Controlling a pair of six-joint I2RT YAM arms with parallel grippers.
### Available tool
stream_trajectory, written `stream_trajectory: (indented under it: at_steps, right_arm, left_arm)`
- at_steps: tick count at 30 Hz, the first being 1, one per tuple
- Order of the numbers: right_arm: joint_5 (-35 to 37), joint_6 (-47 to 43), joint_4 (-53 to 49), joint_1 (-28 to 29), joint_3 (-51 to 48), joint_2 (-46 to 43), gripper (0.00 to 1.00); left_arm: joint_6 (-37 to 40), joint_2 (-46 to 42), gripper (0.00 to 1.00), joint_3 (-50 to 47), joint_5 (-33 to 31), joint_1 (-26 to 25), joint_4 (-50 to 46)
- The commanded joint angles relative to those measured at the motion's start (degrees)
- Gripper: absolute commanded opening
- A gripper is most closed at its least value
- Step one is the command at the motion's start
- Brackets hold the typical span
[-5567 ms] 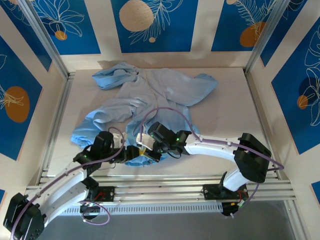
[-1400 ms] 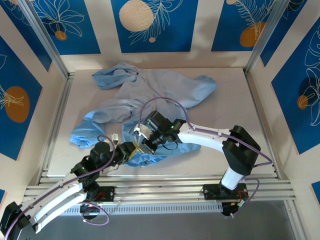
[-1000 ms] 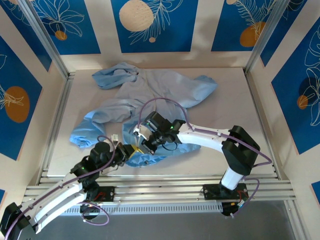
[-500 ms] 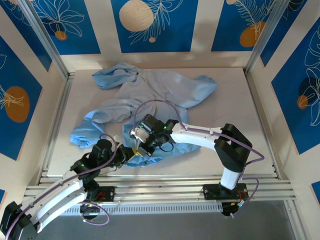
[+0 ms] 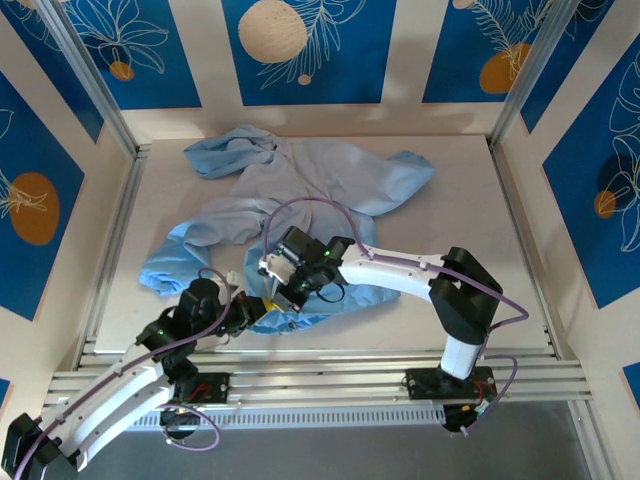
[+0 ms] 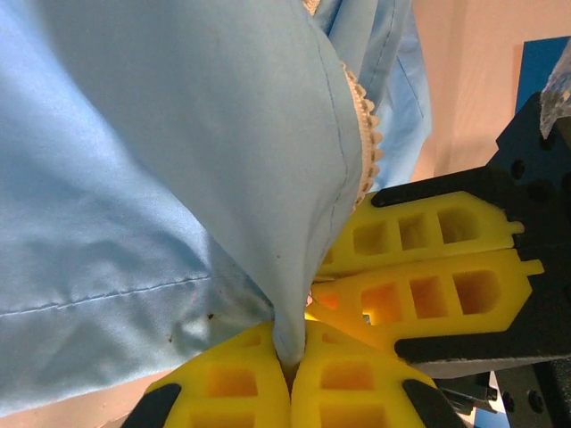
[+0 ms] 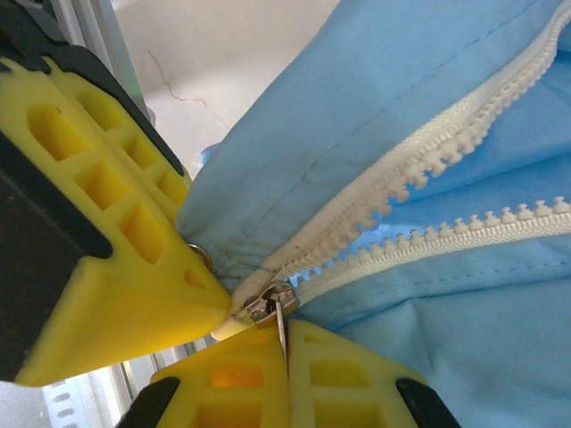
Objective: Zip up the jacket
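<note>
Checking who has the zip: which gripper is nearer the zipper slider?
Right. The right gripper is shut on the pull of the zipper slider; the left gripper pinches the jacket hem just beside it.

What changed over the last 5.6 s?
The right gripper shifted left over the jacket, along its near hem, its elbow folding in; the left gripper eased slightly nearer its base. Right jaws pinch the zipper pull, left jaws the hem. The jacket mostly stayed put.
</note>
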Motion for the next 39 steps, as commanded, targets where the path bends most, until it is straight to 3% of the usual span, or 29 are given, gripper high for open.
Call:
stream_trajectory:
  at_steps: [1, 5, 8, 11, 19, 31, 33, 36, 39]
  right_arm:
    - [3.76, -2.09, -0.1, -1.21, 1.89, -0.06, 0.0]
    - [0.61, -3.87, -0.19, -0.4, 1.45, -0.51, 0.0]
    - [0.37, -3.34, 0.06, 0.21, 0.88, -0.84, 0.0]
    - [0.12, -1.86, 1.42, 0.37, -0.25, -1.3, 0.0]
    - [1.42, 1.32, 3.92, 1.32, -2.06, -1.56, 0.0]
    - [3.79, 4.55, 5.93, 2.04, -2.95, -1.28, 0.0]
    - [5.19, 5.31, 5.35, 2.31, -2.57, -1.26, 0.0]
    - [9.47, 6.9, 2.67, 3.22, -1.0, -1.34, 0.0]
    - [13.94, 8.78, 0.01, 4.08, 0.08, -1.97, 0.0]
  left_arm:
    - [2.36, -1.05, 0.0, 1.16, 5.77, 0.45, -4.98]
    - [1.58, -3.18, 0.0, 0.73, 4.38, 1.51, -4.26]
    - [0.06, -5.21, 0.23, 0.17, 3.27, 2.23, -3.87]
    - [-2.4, -7.08, 0.33, -0.8, 2.22, 2.68, -2.64]
    - [-8.07, -9.45, 0.38, -4.09, -0.91, 3.18, 2.06]
    - [-9.36, -5.54, 0.36, -7.13, -3.48, 3.81, 11.07]
    - [-9.15, -3.68, 0.26, -7.34, -2.8, 4.03, 13.25]
    - [-8.34, -1.33, 0.0, -7.04, -2.1, 4.26, 15.07]
    - [-7.29, -0.16, 0.0, -6.54, -1.67, 4.47, 14.32]
